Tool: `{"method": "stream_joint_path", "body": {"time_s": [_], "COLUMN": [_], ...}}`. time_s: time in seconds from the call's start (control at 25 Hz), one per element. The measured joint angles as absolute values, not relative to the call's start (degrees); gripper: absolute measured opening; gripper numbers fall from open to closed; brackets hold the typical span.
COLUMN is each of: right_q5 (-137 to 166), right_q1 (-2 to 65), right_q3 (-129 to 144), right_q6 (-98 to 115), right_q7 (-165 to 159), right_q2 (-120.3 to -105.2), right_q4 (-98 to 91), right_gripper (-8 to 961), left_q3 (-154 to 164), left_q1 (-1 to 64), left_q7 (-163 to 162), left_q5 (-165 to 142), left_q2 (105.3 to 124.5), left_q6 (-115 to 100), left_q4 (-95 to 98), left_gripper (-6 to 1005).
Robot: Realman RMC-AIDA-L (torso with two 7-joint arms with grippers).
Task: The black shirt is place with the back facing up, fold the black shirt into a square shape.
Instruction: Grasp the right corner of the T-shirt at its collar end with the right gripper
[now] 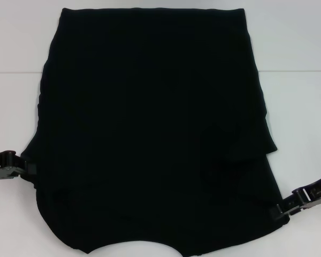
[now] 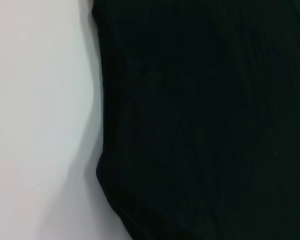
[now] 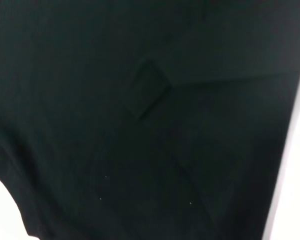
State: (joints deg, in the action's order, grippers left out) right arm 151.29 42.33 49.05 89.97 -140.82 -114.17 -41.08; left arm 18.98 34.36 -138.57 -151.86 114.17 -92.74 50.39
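Left gripper (image 1: 28,170) sits at the left edge of the black shirt (image 1: 150,134), low on the table (image 1: 294,48), tips touching the fabric hem; can't tell whether it's clamped or how wide it stands. Right gripper (image 1: 275,210) is at the shirt's right edge near the bottom corner, tips against the cloth; grip state also unreadable. Shirt lies flat across the middle of the white table, plain black side up, sleeves folded inward, one folded flap lying on the right half. Curved neckline edge at the near side. Both wrist views mostly show black fabric beside bare table.
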Motion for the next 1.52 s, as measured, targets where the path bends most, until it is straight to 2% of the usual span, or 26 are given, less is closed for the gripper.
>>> {"method": "stream_joint_path", "body": {"time_s": [0.56,1.12,1.52], "right_q5": [150.4,148.6,148.54], "right_q1": [42.78,42.35,42.27], "right_q3": [49.17,49.1,47.72], "right_q6": [89.33,90.85,90.49], "right_q7": [-140.72,-140.75,-141.31], "right_q2": [-116.65,-116.86,-116.42], "right_q4": [-41.09,-40.85,-40.84], "right_gripper": [532,519,118], "left_q3": [18.98,18.98,18.98], "left_q1": [34.57,34.74,34.65], "left_q7": [-138.68,-138.69,-138.47], "left_q5": [-151.86,-151.76,-151.69], "left_q2": [114.17,114.17,114.23], "left_q6": [-92.72,-92.74,-92.92], "left_q4": [50.36,50.36,50.36], "left_gripper": [50,51,50]}}
